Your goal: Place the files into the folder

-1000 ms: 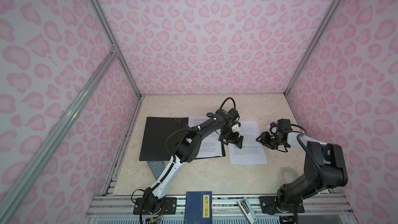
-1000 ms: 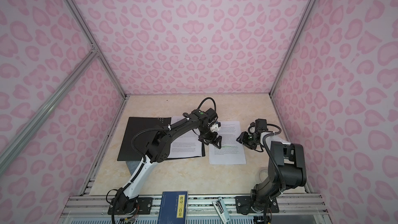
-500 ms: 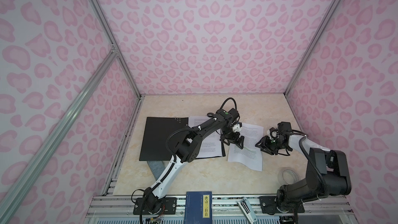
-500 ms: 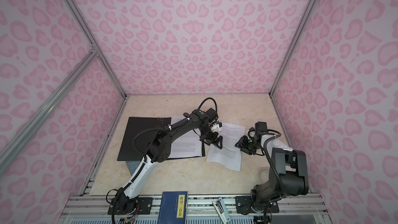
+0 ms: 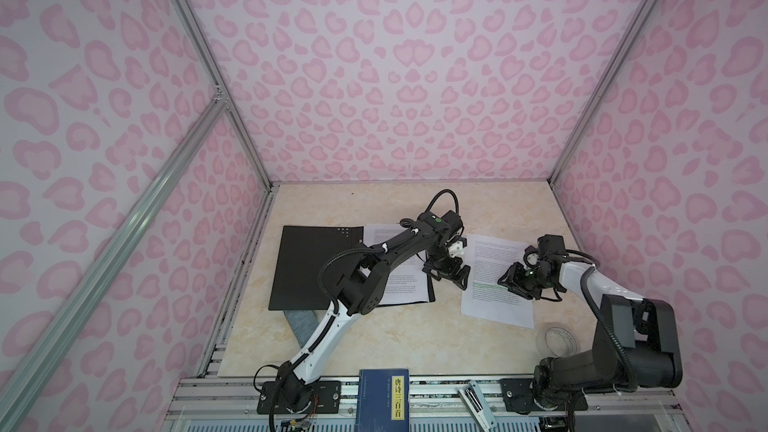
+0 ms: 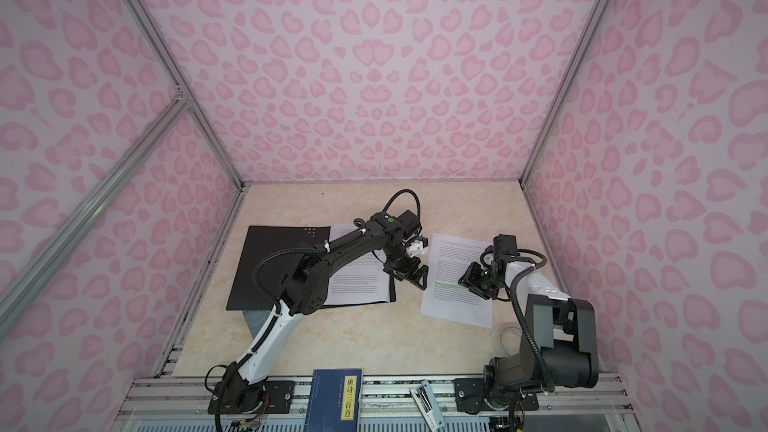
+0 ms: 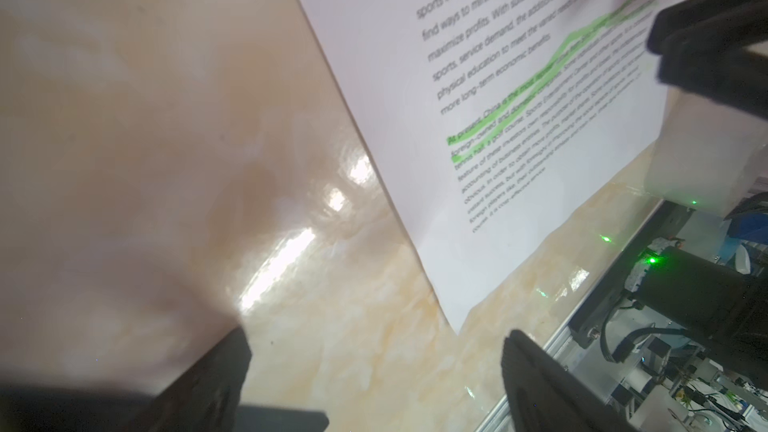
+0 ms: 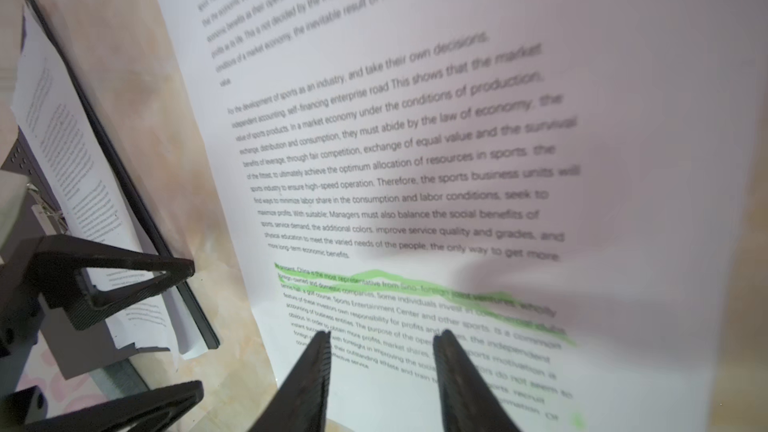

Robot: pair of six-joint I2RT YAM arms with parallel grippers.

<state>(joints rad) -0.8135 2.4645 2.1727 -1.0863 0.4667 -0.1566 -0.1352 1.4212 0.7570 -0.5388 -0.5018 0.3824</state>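
The folder (image 5: 311, 268) (image 6: 274, 268) lies open on the left of the table, black inside up. One of the files (image 5: 401, 288) (image 8: 62, 139) rests on its right half. Another of the files, a loose sheet (image 5: 490, 305) (image 6: 453, 309) (image 7: 519, 118) (image 8: 415, 160) with green highlighted lines, lies tilted on the table to the right. My left gripper (image 5: 446, 276) (image 6: 409, 274) (image 7: 374, 338) hangs open over bare table between the folder and the loose sheet. My right gripper (image 5: 513, 280) (image 6: 471, 280) (image 8: 382, 336) is over the loose sheet's right part. Its jaws stand apart with nothing between them, tips down at the paper.
A dark blue book with a yellow label (image 5: 384, 398) lies on the front rail. A clear tape roll (image 5: 559, 340) sits by the right arm's base and a small stapler-like tool (image 5: 476, 403) on the rail. A grey pad (image 5: 301, 322) pokes out under the folder. Pink walls enclose the table.
The loose sheet has turned from square to tilted and shifted a little to the right. My right gripper has come slightly nearer over it and its jaws have narrowed. The left arm has not moved.
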